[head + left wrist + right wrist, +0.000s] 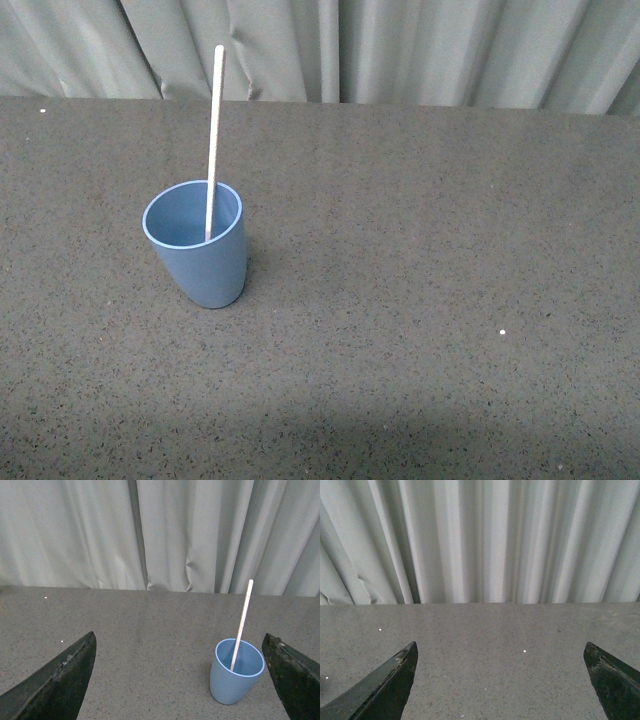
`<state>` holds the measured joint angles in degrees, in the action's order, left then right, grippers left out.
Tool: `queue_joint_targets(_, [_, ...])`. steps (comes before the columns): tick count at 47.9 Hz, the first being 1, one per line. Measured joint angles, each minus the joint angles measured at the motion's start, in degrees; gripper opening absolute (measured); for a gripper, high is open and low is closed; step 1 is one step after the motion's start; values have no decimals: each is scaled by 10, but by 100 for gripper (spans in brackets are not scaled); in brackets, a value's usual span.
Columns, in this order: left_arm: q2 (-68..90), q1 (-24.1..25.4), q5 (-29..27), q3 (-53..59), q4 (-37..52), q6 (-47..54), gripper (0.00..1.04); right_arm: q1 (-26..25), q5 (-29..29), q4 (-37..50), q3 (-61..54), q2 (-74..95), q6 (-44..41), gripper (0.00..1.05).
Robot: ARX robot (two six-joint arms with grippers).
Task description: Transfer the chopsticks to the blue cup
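Left claw (180, 680): fingers spread wide and holding nothing; its wrist view shows one dark finger (60, 680) at each side with bare table between them, and the cup just inside the far finger.
Right claw (500, 680): also spread wide and holding nothing, looking over bare table toward the curtain; no cup or stick in its view.
Stick (213, 140): stands in the blue cup, lower end down inside, leaning against the rim on the curtain side, with well over half its length above the rim.
Blue cup (200, 255): upright on the table, left of centre in the front view, nothing touching it from outside.
Step in hand: the transfer looks done, so what remains is likely only to keep clear.
Doing it well: I would keep both claws wide and pull them away from the cup, never sweeping past the tall stick, since a light knock could tip the cup.
Table (420, 300): dark grey, speckled, flat, with a few tiny white flecks.
Room: a pale grey pleated curtain (420, 50) hangs along the far edge of the table.
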<state>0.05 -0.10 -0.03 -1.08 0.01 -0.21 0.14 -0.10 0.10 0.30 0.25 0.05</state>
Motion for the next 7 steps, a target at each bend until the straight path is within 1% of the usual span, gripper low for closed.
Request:
queue_joint_targets(4, [0,0,0,0,0,0,98,0,0,0,0,0,0,94])
queue_joint_targets(7, [0,0,0,0,0,0,98,0,0,0,0,0,0,95])
